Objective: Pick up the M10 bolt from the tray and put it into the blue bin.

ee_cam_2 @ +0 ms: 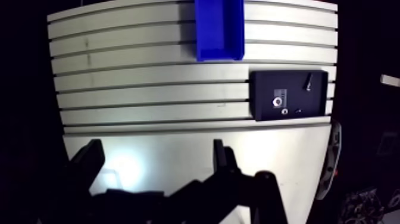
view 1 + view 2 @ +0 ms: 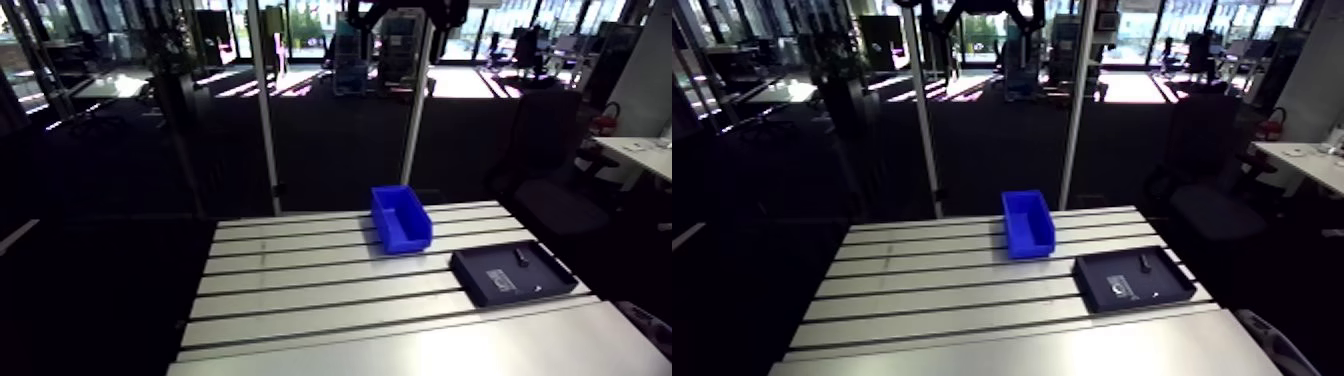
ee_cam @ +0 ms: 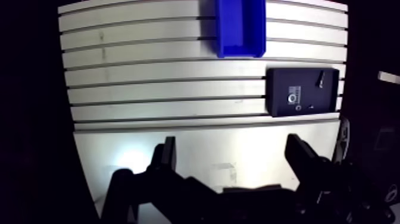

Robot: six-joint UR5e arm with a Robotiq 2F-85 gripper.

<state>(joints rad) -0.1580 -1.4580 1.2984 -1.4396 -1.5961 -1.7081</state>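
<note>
One bolt (image 3: pixel 320 78), barely discernible, in tray (image 3: pixel 277 83) | gripper (image 3: pixel 232 159) spread wide, holding nothing

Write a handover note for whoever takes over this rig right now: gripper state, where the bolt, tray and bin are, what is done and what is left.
Gripper: open, holding nothing, high over the near part of the table, well short of the tray.
Bolt: lying in the black tray, in the corner farthest from the gripper.
Bin: on the table just beyond the tray and off to one side, apart from it; no bolt shows in it.
Done: nothing yet.
Left: move over the tray, come down on the bolt, grasp it, lift it, carry it to the bin and release it.
</note>
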